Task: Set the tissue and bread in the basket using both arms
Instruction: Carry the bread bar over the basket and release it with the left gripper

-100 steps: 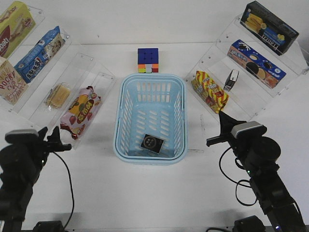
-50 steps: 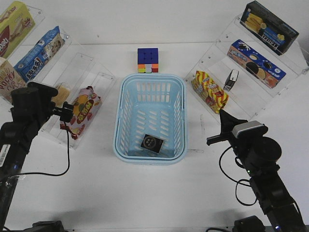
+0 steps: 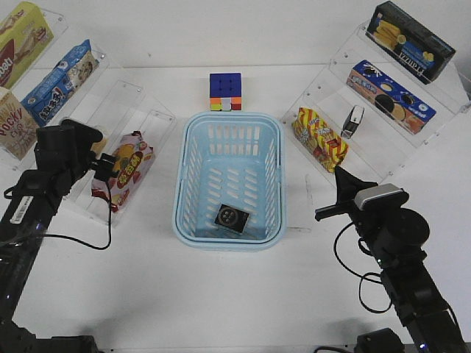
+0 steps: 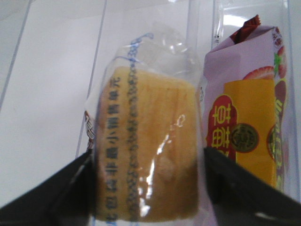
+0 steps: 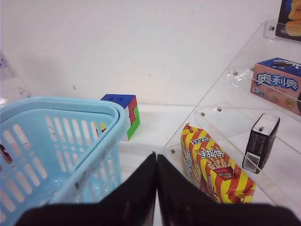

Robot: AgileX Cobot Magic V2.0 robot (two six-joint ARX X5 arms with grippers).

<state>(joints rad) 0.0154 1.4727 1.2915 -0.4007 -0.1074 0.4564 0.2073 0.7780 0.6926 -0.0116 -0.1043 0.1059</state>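
The bread [image 4: 148, 155] is a small golden oblong sealed in a clear wrapper [image 4: 155, 52]. It lies on the clear acrylic shelf [image 3: 140, 95] near the left edge of the surface, just beside the pink-and-yellow snack bag [image 4: 249, 127]. In the front view the left arm hides it.

Handling judgement: the item is likely light and soft, so it will crush under firm pressure. The film is glossy and probably slippery, and the loose crimped end offers no firm hold. Take hold across the narrow width of the loaf body, at mid-length, with light force.

The left gripper [image 4: 146, 188] is open. Its dark fingers [image 4: 66, 193] stand on either side of the bread; contact cannot be confirmed.

The tissue [image 3: 232, 218] lies flat inside the basket [image 3: 229, 121], at its near end, in the middle of the surface.

The right gripper [image 5: 156, 188] is closed with nothing between its fingers. It hangs beside the basket toward the right edge.
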